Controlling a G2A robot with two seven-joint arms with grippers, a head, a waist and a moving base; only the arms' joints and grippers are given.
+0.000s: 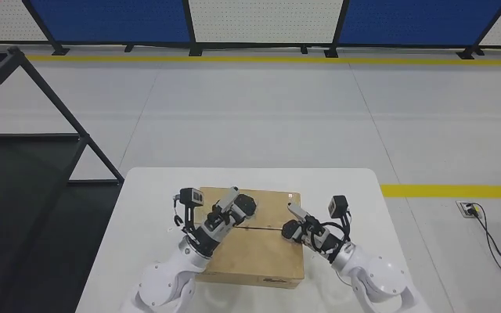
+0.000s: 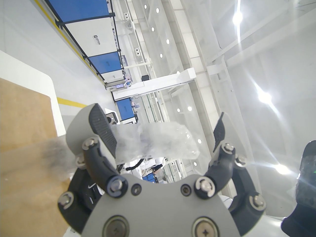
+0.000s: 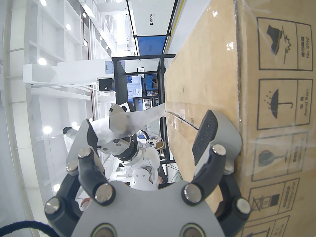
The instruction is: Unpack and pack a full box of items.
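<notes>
A closed brown cardboard box (image 1: 250,254) sits on the white table (image 1: 149,203). My left gripper (image 1: 233,202) hovers over the box's far half, tilted upward. In the left wrist view it (image 2: 159,118) is open, and a strip of clear tape (image 2: 153,141) clings to one finger pad (image 2: 102,129) and trails back to the box (image 2: 22,114). My right gripper (image 1: 293,215) is at the box's right edge. It (image 3: 148,122) is open, one finger (image 3: 206,136) resting against the box top (image 3: 209,62) near the centre seam (image 3: 180,120). The peeled tape (image 3: 150,113) rises from that seam.
The box takes up the middle of the table, leaving wide white margins on the left and right and a narrow one on the far side. A black metal rack (image 1: 47,156) stands off the table's left side. Blue and white partition panels (image 1: 266,19) line the far floor.
</notes>
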